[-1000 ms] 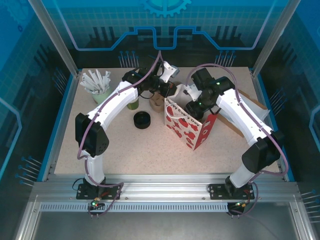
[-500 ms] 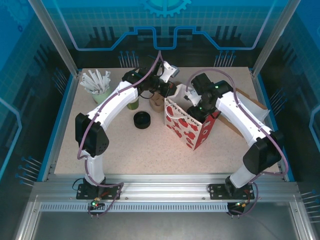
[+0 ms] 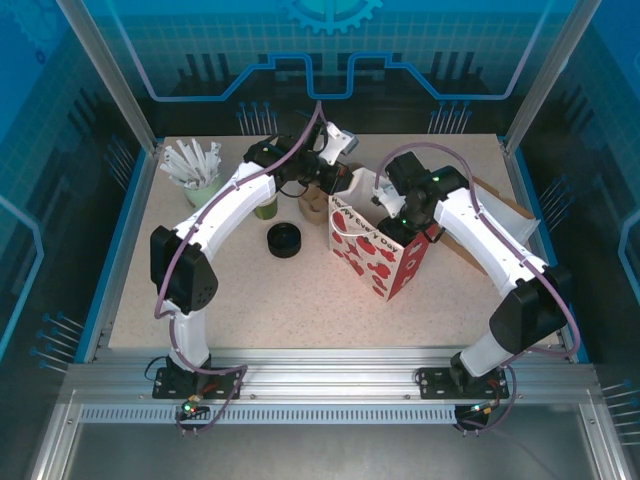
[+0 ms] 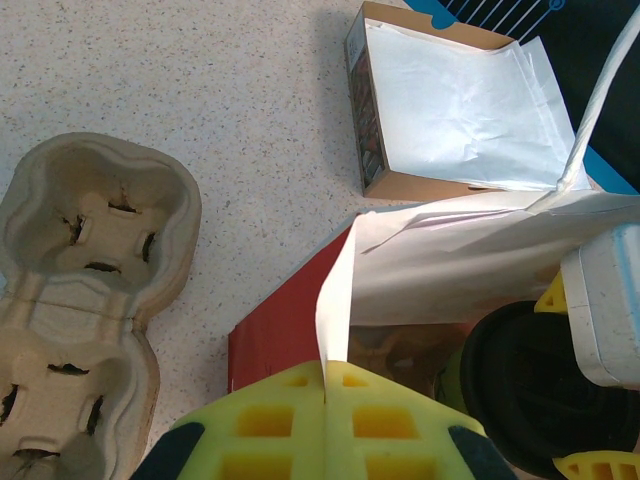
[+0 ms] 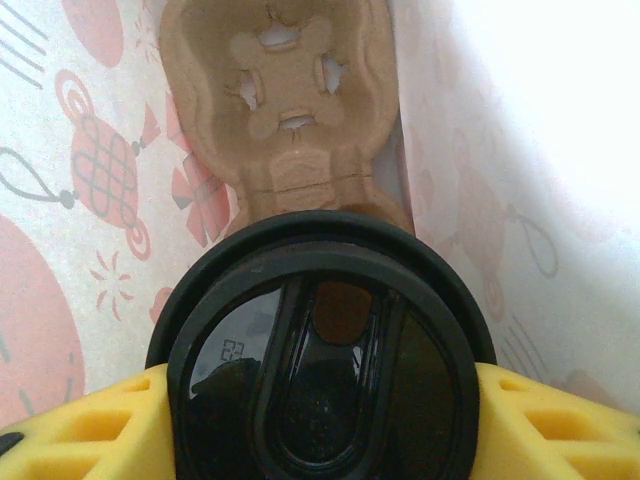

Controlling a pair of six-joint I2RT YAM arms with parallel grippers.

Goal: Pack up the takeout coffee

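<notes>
One coffee (image 5: 320, 330), its round, glossy black plastic lid facing up, sat in the mouth of the one paper bag (image 3: 375, 255), above a moulded brown pulp cup tray (image 5: 290, 110) lying at the bag's bottom. The right claw (image 5: 320, 420) grasped the coffee, a yellow ribbed pad on each side of the lid. The bag was white inside, printed with red hearts and ornaments outside, and had two red side panels. The left claw (image 4: 325, 400) was clenched on the thin white top edge of the bag.

A second pulp tray (image 4: 80, 300) lay on the speckled tabletop (image 3: 300, 300) just left of the bag. Beyond the bag lay one flat cardboard box (image 4: 450, 110) holding white paper. One stack of black lids (image 3: 284, 241) stood further left.
</notes>
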